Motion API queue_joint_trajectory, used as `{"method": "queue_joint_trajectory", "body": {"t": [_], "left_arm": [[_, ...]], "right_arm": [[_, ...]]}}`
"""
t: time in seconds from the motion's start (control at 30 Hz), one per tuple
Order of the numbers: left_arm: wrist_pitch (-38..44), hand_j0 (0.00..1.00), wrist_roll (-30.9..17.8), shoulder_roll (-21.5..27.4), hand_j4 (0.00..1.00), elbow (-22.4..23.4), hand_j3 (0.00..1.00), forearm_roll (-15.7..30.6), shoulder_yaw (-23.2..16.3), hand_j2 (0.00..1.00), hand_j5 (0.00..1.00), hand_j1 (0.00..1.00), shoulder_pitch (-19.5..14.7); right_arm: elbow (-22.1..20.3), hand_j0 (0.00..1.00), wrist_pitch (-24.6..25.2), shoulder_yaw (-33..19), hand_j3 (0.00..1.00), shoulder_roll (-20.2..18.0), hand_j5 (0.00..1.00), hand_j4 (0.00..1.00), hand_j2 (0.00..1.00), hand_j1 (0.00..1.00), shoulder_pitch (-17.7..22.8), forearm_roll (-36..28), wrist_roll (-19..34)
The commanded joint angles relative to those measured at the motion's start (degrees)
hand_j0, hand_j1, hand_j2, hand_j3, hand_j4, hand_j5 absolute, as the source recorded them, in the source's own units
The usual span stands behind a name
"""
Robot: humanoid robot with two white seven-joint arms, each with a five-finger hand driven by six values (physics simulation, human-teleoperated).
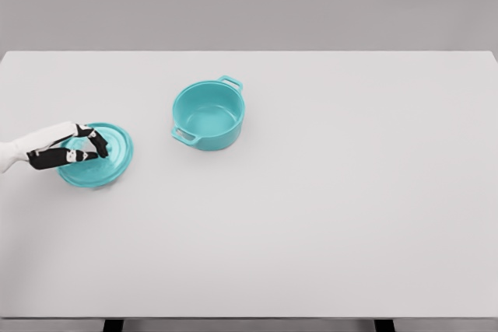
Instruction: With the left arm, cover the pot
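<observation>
Left of the uncovered pot [208,115], left hand [78,145] grips the lid [105,162].

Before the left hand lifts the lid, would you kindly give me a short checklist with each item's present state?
1. Left hand over the round teal lid: ok.
2. Fingers closed firmly on the lid's knob: cannot tell.
3. Teal two-handled pot upright and open: ok.
4. Pot interior free of objects: ok.
5. White table between lid and pot unobstructed: ok.
6. Right arm clear of the path: ok, not in view.
</observation>
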Motion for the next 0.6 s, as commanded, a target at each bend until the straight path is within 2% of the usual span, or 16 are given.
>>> {"method": "queue_joint_trajectory", "body": {"t": [0.0, 0.3, 0.4, 0.57], "left_arm": [[0.39, 0.42, -0.03, 0.14, 0.42, -1.77, 0.42, 0.21, -0.01, 0.42, 0.42, 0.42, 0.00], [1.01, 0.41, -0.03, 0.14, 0.41, -3.09, 0.41, 0.12, -0.36, 0.41, 0.41, 0.41, -2.46], [1.45, 0.41, -0.03, -0.04, 0.41, -3.80, 0.41, -1.55, -0.36, 0.41, 0.41, 0.41, -3.25], [1.62, 0.41, -0.03, -0.39, 0.41, -3.88, 0.41, -1.72, -0.53, 0.41, 0.41, 0.41, -4.66]], "right_arm": [[-0.06, 1.00, -0.03, -0.01, 1.00, 0.00, 1.00, 1.00, 1.00, 1.00, 0.00, 0.03, 0.02], [0.03, 1.00, -0.03, -0.01, 1.00, 0.00, 1.00, 1.00, 1.00, 1.00, 0.00, 0.03, 0.02], [0.03, 1.00, -0.03, -0.01, 1.00, 0.00, 1.00, 1.00, 1.00, 1.00, 0.00, 0.03, 0.02], [-0.06, 1.00, -0.03, -0.01, 1.00, 0.00, 1.00, 1.00, 1.00, 1.00, 0.00, 0.03, 0.02]]}}
